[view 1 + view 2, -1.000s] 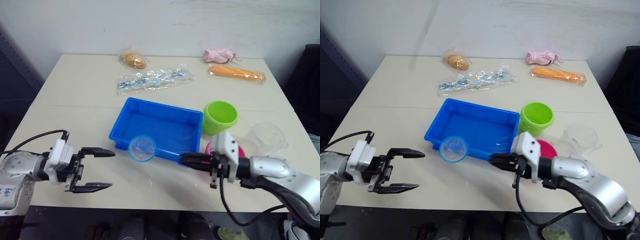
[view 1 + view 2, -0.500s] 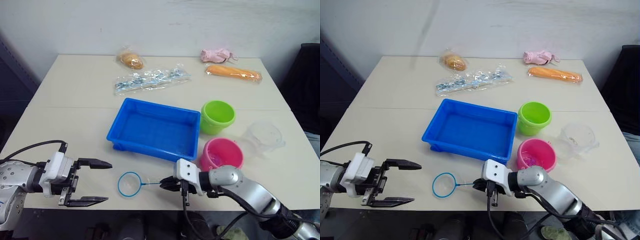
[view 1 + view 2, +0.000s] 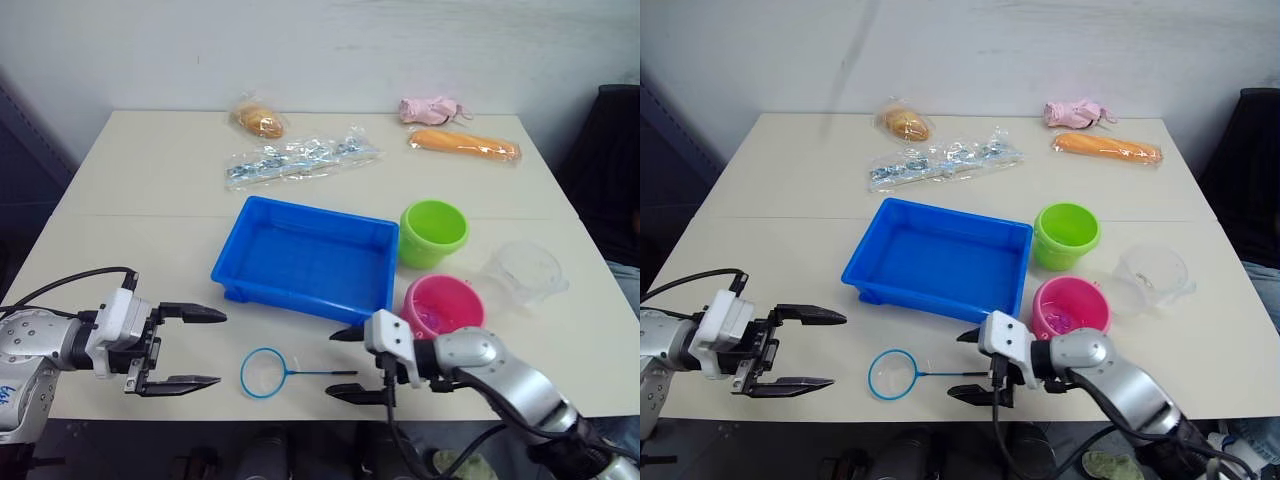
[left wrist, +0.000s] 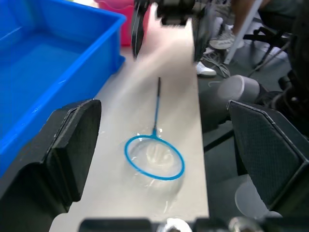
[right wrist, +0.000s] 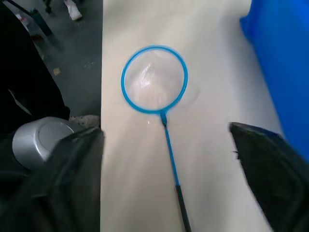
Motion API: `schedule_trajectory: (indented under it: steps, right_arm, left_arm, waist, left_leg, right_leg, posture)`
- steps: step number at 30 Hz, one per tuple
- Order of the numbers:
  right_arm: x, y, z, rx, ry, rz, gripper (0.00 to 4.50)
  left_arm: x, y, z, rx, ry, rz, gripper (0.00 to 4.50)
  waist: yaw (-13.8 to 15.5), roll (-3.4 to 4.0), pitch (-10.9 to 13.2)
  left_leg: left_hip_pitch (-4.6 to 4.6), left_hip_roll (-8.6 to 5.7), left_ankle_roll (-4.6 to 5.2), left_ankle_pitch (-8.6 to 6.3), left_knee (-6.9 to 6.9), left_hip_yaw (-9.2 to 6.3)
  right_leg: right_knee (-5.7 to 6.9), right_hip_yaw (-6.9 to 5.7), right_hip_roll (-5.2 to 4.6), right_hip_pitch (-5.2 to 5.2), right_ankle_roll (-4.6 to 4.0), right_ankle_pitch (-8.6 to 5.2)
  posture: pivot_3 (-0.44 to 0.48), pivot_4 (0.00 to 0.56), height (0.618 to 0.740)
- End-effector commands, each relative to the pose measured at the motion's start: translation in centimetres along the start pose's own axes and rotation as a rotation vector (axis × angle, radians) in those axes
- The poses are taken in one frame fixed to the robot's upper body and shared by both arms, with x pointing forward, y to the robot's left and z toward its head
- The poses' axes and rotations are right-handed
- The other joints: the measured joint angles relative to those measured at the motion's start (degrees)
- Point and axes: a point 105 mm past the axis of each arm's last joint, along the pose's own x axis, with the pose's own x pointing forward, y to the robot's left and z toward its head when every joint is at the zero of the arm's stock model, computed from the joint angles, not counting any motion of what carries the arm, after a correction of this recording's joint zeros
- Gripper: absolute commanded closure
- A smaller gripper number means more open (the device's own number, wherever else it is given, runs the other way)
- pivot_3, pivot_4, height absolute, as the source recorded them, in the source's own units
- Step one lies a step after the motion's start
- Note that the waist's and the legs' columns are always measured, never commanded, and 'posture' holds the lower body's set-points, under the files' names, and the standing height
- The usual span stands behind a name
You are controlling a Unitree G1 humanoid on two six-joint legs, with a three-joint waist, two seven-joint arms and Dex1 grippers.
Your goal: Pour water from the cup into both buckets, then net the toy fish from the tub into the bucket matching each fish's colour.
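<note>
The net [image 3: 268,372] lies flat just before the spread right hand [image 3: 348,364].

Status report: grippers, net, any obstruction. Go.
Left gripper open, empty. Right gripper open, jaws astride the handle end of the net. Net flat on the table, near the front edge, in front of the tub. Nothing in the way.

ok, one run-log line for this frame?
net: flat on table, near edge, by tub | right gripper: open at handle end | left gripper: open, empty | pink bucket, green bucket: upright
</note>
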Motion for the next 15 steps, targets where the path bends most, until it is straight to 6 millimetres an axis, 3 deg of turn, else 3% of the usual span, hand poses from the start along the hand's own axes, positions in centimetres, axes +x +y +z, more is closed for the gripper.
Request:
schedule_trajectory:
  steps: [1,5,9,15]
  right_arm:
    - [-4.2,1.4,4.3,-0.007,-0.155,0.021,0.03]
    - [-9.5,1.6,4.8,-0.078,-0.106,-0.135,0.03]
    - [-13.7,2.0,7.0,-0.163,-0.198,-0.295,0.03]
    - [-20.6,1.6,3.5,-0.211,-0.007,-0.516,0.03]
  left_arm:
    - [-1.5,1.2,0.0,0.008,0.037,0.102,0.0]
    - [-4.8,2.2,-3.2,-0.112,0.159,0.254,0.0]
    - [-7.2,2.4,-6.3,-0.118,0.253,0.335,0.0]
    - [-8.6,4.1,-7.4,-0.054,0.298,0.452,0.0]
  waist:
    - [0.0,0.0,0.0]
    - [0.2,0.02,0.0]
    - [0.4,0.02,0.0]
    - [1.6,-0.18,-0.1]
  left_leg:
    - [-0.01,0.0,0.01,-0.01,-0.01,-0.02]
    - [0.0,0.03,0.0,-0.04,-0.02,-0.03]
    - [0.06,0.02,0.02,-0.05,-0.11,0.08]
    - [0.11,0.03,0.06,-0.1,-0.12,0.13]
  right_leg:
    - [-0.04,0.0,-0.02,0.01,0.0,0.0]
    - [-0.07,-0.02,0.0,0.04,0.0,0.0]
    - [-0.16,-0.03,0.03,0.05,0.02,0.01]
    - [-0.19,0.02,0.0,0.09,0.04,0.02]
  posture:
    - [0.0,0.15,0.74]
    - [0.0,0.15,0.74]
    - [0.0,0.15,0.74]
    - [0.0,0.15,0.74]
